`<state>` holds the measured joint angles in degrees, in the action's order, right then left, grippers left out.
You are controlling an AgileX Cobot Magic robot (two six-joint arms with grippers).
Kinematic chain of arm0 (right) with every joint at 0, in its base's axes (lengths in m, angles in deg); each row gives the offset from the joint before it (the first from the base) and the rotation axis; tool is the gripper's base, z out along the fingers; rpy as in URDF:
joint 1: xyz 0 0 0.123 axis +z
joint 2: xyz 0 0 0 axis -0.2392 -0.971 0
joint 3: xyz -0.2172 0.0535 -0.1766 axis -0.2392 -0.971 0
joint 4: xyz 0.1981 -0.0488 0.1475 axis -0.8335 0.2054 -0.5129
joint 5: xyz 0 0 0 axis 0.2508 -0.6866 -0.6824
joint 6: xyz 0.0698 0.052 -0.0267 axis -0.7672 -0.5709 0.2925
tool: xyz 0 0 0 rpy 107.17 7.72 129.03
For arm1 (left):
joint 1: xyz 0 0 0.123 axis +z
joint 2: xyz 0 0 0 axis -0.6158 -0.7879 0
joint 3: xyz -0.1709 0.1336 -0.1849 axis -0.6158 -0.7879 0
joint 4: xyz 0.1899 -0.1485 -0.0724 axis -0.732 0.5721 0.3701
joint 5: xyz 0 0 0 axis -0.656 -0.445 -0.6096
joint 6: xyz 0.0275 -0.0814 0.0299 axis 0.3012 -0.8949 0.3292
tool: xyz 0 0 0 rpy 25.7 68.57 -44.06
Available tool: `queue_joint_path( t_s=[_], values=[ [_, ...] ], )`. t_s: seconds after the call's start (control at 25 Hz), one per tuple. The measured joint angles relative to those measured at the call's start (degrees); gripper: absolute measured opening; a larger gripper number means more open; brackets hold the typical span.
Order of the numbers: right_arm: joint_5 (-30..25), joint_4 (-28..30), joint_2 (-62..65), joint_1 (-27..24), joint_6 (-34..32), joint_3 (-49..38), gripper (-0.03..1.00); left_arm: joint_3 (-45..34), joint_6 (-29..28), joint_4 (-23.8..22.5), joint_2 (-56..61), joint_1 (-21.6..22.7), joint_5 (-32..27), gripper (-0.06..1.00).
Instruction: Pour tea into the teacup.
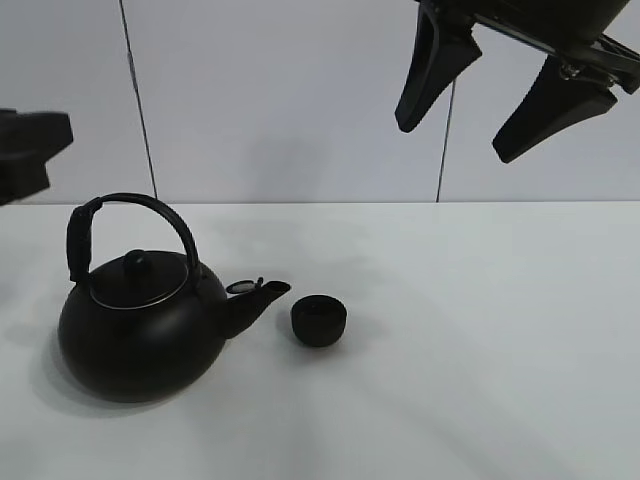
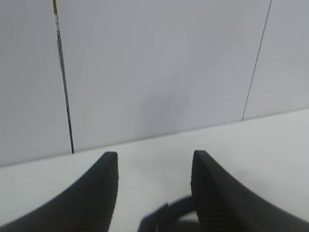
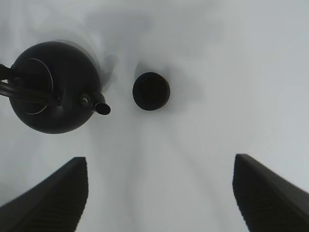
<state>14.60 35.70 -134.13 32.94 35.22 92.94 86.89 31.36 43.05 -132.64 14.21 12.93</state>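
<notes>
A small matte black teacup [image 1: 319, 322] stands on the white table [image 1: 480, 330], just right of the spout of a large black kettle [image 1: 140, 320] with an arched handle. My right gripper [image 1: 455, 140] hangs high above the table at the back right, open and empty. In the right wrist view it [image 3: 160, 158] looks down on the teacup [image 3: 151, 91] and the kettle [image 3: 53, 87]. My left gripper [image 2: 155, 154] is open and empty, and a piece of the kettle handle [image 2: 166, 217] shows low between its fingers. Only a black part of the left arm [image 1: 25, 150] shows at the left edge.
A pale panelled wall [image 1: 300, 100] stands behind the table's far edge. The table is plain white around the kettle and the cup.
</notes>
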Motion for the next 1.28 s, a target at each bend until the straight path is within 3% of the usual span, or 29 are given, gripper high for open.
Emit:
queue_joint_path(
  t_s=[0.12,0.24,0.4,0.6,0.72,0.88,1.0,1.28],
  values=[
    [0.1,0.0,0.0,0.0,0.0,0.0,0.57,5.1,0.05,0.0,0.54,0.0,-4.08,0.35],
    [0.15,0.0,0.0,0.0,0.0,0.0,0.57,11.21,-0.27,-0.22,0.54,0.0,-14.77,0.35],
    [0.15,0.0,0.0,0.0,0.0,0.0,0.57,19.71,-3.93,-2.99,0.54,0.0,-33.78,0.35],
    [0.43,0.0,0.0,0.0,0.0,0.0,0.57,32.22,-14.03,-8.32,0.54,0.0,-56.96,0.35],
    [0.8,0.0,0.0,0.0,0.0,0.0,0.57,40.09,-17.51,-8.51,0.48,-0.06,-69.96,0.35],
    [0.8,0.0,0.0,0.0,0.0,0.0,0.57,49.92,-17.75,-3.11,0.48,-0.06,-86.24,0.35],
    [0.8,0.0,0.0,0.0,0.0,0.0,0.57,55.17,-16.45,1.6,0.48,-0.06,-95.13,0.35],
    [0.8,-0.05,0.0,0.0,0.0,0.0,0.57,58.44,-12.81,12.37,-1.3,-0.06,-104.91,0.35]
  ],
)
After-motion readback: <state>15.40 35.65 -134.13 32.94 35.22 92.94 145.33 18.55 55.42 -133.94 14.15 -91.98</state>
